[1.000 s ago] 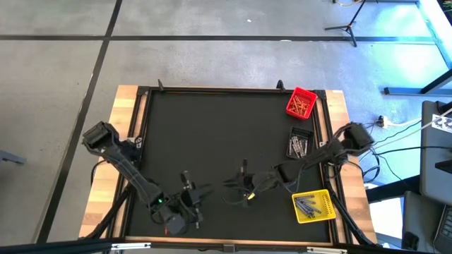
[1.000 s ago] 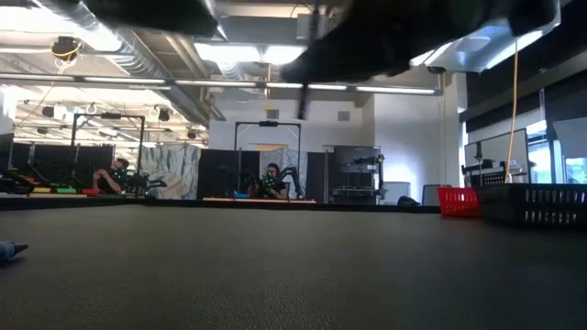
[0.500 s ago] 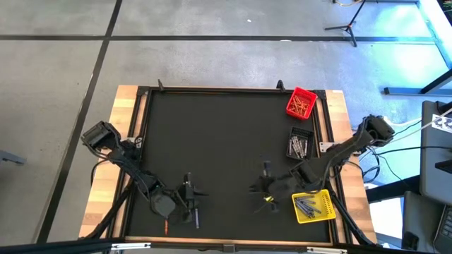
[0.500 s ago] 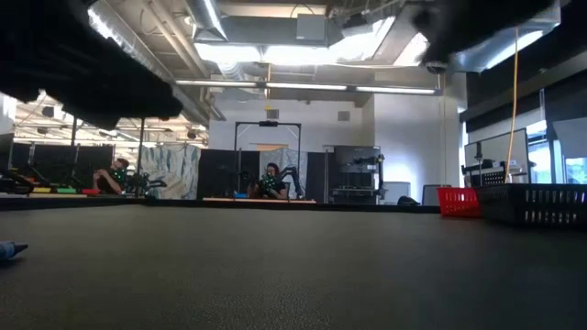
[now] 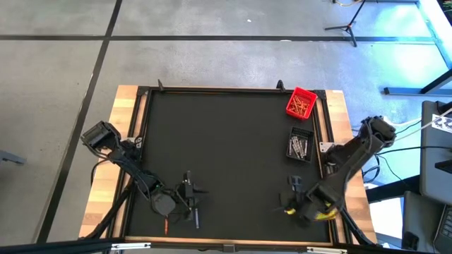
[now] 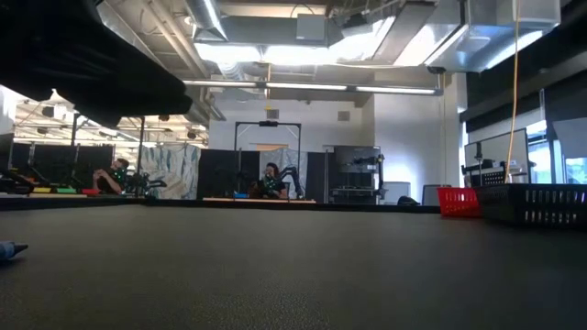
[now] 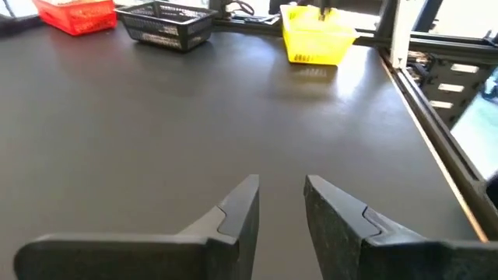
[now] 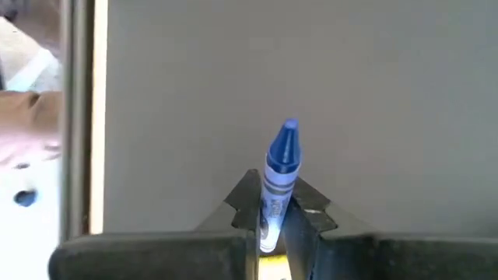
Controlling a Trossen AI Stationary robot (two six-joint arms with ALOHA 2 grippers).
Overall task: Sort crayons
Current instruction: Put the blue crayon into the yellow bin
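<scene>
My right gripper (image 8: 269,208) is shut on a blue crayon (image 8: 280,159) whose pointed tip sticks out past the fingertips. In the high view this gripper (image 5: 291,202) hangs near the table's front right, beside the yellow bin (image 5: 326,209), which its arm mostly hides. My left gripper (image 7: 282,204) stands open low over the bare mat at the front left (image 5: 191,204), with nothing between its fingers. A red-orange crayon (image 5: 167,226) lies on the mat beside the left wrist. Another blue crayon (image 6: 9,249) lies on the mat at the low view's left edge. My right gripper pinches the blue crayon's paper-wrapped barrel (image 8: 272,201) between its two fingers. The crayon lies along the fingers with its tip pointing forward, away from the wrist. The fingers slant down from above, and the crayon is lifted clear of the mat.
A red bin (image 5: 301,103) with red-orange crayons stands at the far right corner. Nearer along the right edge stands a black basket (image 5: 299,145) with grey crayons. A raised black frame (image 5: 141,127) borders the mat. The left wrist view shows the yellow bin (image 7: 315,35) across open mat.
My right gripper has carried the blue crayon from the front middle toward the table's right edge, up to the yellow bin, turning and tipping more steeply downward. My left gripper sank a little and tipped at first, then kept still.
</scene>
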